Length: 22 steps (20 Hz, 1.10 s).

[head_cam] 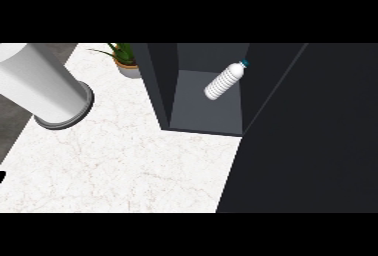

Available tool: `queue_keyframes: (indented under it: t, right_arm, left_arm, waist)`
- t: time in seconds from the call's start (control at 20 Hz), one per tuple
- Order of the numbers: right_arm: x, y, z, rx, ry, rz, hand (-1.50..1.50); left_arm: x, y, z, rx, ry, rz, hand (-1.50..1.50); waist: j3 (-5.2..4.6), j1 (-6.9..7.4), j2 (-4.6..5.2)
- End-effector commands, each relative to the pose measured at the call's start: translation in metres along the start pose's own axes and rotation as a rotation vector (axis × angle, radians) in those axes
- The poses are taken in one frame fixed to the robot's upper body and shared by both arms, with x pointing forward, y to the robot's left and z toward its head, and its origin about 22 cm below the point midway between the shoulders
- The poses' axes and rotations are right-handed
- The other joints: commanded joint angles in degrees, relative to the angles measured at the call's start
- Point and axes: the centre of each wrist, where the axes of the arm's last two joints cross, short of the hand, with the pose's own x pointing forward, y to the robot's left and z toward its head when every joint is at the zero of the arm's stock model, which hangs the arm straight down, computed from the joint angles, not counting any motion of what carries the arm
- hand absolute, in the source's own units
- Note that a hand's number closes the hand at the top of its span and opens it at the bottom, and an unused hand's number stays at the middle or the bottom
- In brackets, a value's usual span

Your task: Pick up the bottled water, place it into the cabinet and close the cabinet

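Note:
The bottled water (pixel 224 81), white and ribbed with a teal cap, is inside the dark cabinet (pixel 164 85). It leans tilted, its cap up against the right inner wall and its base on the grey cabinet floor. The cabinet door (pixel 310 140) stands open as a big dark panel filling the right side of the view. No hand touches the bottle. A small black sliver at the left edge seems to be part of my left hand (pixel 2 176). My right hand does not show.
A tall white cylinder (pixel 40 85) on a grey round base stands at the upper left of the white marble counter (pixel 125 160). A small potted plant (pixel 125 61) sits behind the cabinet's left wall.

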Motion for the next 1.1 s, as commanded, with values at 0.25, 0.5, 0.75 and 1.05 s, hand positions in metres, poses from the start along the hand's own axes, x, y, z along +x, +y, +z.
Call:
queue_keyframes:
  t: [0.25, 0.5, 0.75, 1.05]
  right_arm:
    - [0.022, 0.016, -0.057, -0.058, -0.047, 0.064, 1.50]
    - [0.021, 0.017, -0.100, 0.037, 0.051, 0.063, 1.50]
    - [0.032, 0.028, -0.151, 0.233, 0.146, 0.037, 1.50]
    - [0.067, 0.007, -0.207, 0.266, 0.168, 0.019, 1.50]
  left_arm:
    - [0.009, 0.017, 0.004, -0.010, -0.023, 0.004, -1.50]
    - [0.019, 0.026, 0.001, -0.058, -0.009, 0.014, -1.50]
    - [0.022, 0.045, 0.008, -0.046, -0.031, 0.023, -1.50]
    - [0.034, 0.060, 0.024, -0.017, -0.040, 0.015, -1.50]
  waist:
    - [0.22, 1.70, 0.67]
    - [0.45, 3.75, 1.37]
    - [0.74, 4.27, 1.79]
    - [1.19, 1.74, 1.95]
